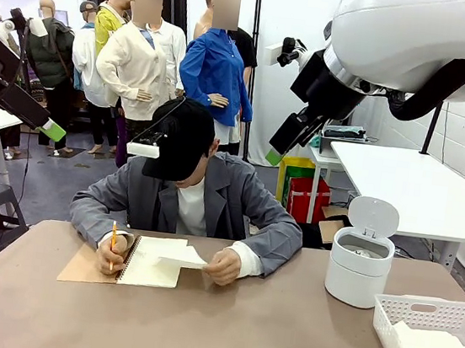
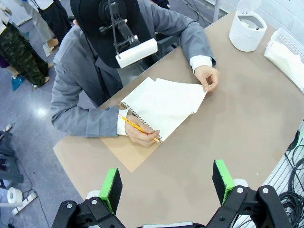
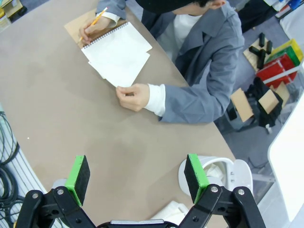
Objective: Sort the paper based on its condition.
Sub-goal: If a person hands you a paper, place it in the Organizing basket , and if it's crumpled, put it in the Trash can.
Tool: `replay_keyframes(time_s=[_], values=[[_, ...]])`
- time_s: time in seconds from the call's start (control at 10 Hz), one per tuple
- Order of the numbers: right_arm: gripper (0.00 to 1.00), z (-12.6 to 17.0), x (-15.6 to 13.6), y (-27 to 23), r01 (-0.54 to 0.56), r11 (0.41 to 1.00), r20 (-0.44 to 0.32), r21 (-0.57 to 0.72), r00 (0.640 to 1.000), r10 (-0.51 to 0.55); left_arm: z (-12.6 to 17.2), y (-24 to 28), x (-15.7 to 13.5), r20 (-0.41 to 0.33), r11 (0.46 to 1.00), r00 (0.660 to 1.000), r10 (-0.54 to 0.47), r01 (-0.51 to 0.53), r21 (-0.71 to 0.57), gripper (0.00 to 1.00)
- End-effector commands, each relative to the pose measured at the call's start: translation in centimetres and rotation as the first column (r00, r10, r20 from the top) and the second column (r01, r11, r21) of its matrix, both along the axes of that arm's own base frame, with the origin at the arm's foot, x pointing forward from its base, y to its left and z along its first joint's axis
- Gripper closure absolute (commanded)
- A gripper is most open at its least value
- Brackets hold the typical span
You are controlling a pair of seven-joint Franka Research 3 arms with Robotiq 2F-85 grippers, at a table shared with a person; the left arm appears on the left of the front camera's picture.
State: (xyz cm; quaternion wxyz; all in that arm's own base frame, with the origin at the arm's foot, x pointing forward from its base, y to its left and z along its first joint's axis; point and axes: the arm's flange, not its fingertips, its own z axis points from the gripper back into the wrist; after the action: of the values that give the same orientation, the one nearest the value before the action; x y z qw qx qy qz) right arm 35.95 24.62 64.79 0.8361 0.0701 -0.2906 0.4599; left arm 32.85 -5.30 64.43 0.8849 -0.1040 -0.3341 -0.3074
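Paper, a loose thin white sheet, lies at the centre of the front view on the open spiral-bound notebook with white pages and brown cover, which rests on the brown desk. The person's hand, just right of the notebook in that view, pinches the sheet's corner; the other hand holds a yellow pencil upright over the notebook's spiral edge. In the left wrist view the sheet sits above centre, overlapping the notebook page at an angle. A white round bin with its lid raised stands right of centre on the desk, and a white perforated plastic basket in the lower right corner holds white sheets. Left tool, at the bottom of the left wrist view, hangs well above the desk with its green pads spread wide and nothing between them. Right tool, at the bottom of the right wrist view, likewise stands wide apart and empty, high above the desk near the bin.
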Motion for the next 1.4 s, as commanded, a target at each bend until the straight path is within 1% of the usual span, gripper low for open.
replay_keyframes(time_s=[0.0,1.3], values=[[0.0,-0.03,-0.06,-0.08,-0.006,1.0,-0.002,-0.008,1.0,0.006,-0.01,0.07,-0.02,0.002,1.0,1.0,-0.001,0.001,0.002,0.0],[0.0,-0.03,-0.06,-0.08,-0.006,1.0,-0.002,-0.008,1.0,0.006,-0.01,0.07,-0.02,0.002,1.0,1.0,-0.001,0.001,0.002,0.0]])
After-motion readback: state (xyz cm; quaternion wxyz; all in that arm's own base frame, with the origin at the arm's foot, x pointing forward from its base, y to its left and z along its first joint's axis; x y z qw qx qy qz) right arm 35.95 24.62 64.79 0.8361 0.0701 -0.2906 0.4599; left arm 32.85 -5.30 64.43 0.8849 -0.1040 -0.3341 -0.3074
